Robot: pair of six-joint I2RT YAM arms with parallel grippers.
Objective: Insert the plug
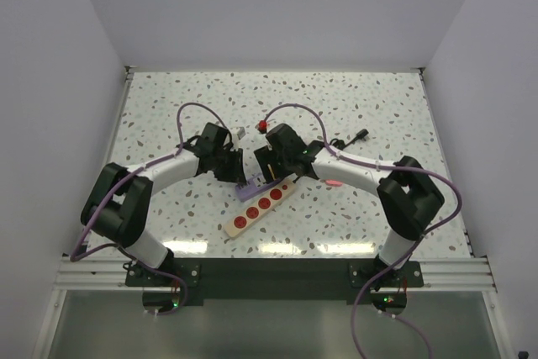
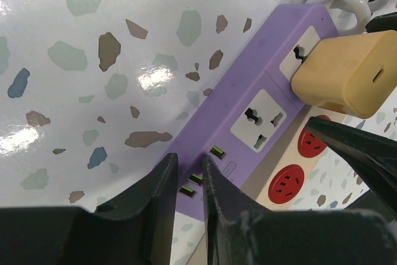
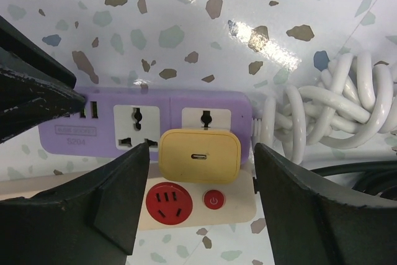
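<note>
A yellow plug sits in the purple power strip, in the socket nearest its white cable. It also shows in the left wrist view. My right gripper is open, one finger on each side of the plug with a gap on both sides. My left gripper is shut to a narrow slit, its tips on the strip's far end by the green USB ports. In the top view both grippers, left and right, meet over the strip, and the plug is hidden there.
A beige power strip with red sockets lies alongside the purple one. A coiled white cable lies at the purple strip's end. A black cable end and a small red object lie behind the grippers.
</note>
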